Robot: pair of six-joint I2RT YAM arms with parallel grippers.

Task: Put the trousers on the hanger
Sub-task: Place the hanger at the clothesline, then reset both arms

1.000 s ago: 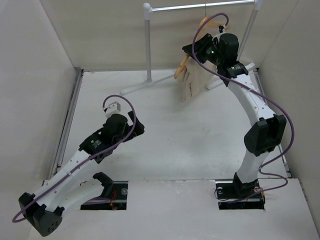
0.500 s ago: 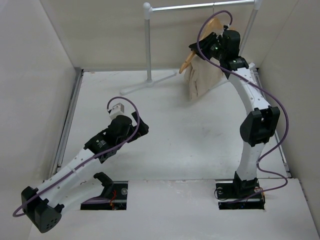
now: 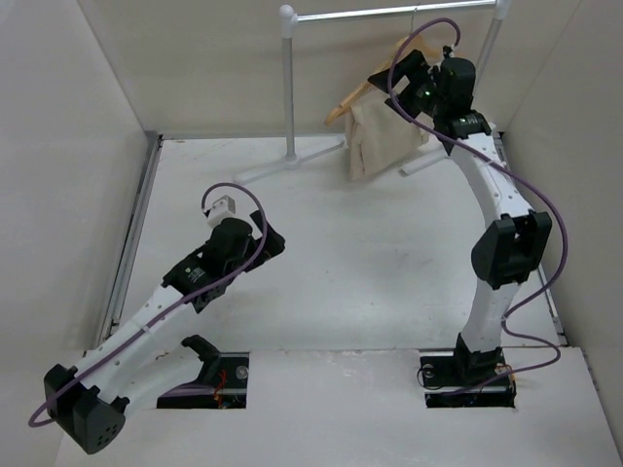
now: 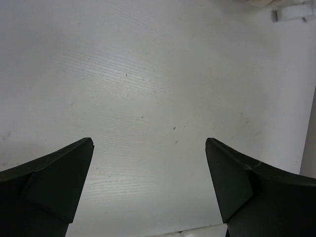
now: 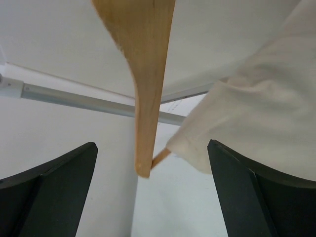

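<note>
My right tool (image 5: 150,145) is up over the far right corner of the tabletop (image 3: 370,253), fingers spread wide either side of the hanger's (image 3: 352,95) wooden arm without touching it. The trousers (image 3: 378,141) hang draped over its crossbar under the white rack (image 3: 389,12) — I can't tell whether the hook is seated on the rail. I'd back that tool straight out, slowly, so neither finger snags cloth or swings the hanger — my left tool (image 4: 149,140) hovers open over bare tabletop left of the middle.
</note>
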